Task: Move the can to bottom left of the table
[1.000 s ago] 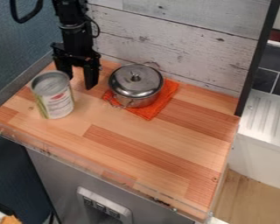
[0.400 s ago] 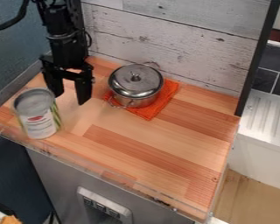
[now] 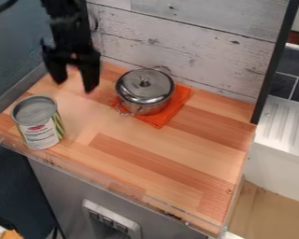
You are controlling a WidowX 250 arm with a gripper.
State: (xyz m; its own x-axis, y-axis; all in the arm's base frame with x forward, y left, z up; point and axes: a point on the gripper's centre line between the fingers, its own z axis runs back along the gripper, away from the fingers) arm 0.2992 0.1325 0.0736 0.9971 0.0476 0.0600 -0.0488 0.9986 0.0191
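Tin can at lower left of the lidded metal pot; gripper released.

Tin can (image 3: 38,123): upright, long axis vertical, on the wooden tabletop (image 3: 145,156), left of the pot (image 3: 153,108) and nearer the front edge. Gripper (image 3: 74,87): raised left of the pot, fingers spread, grasping nothing. Governing relation: the can lies below and to the left of the fingertips in the view, clear of them. Count: one gripper, one can, one pot with one lid (image 3: 130,87), one orange cloth (image 3: 177,106) under the pot. Assessment: placement appears complete or nearly so; the next move should be a retreat away from the can. Caution: a low sweep toward the front edge could tip it.
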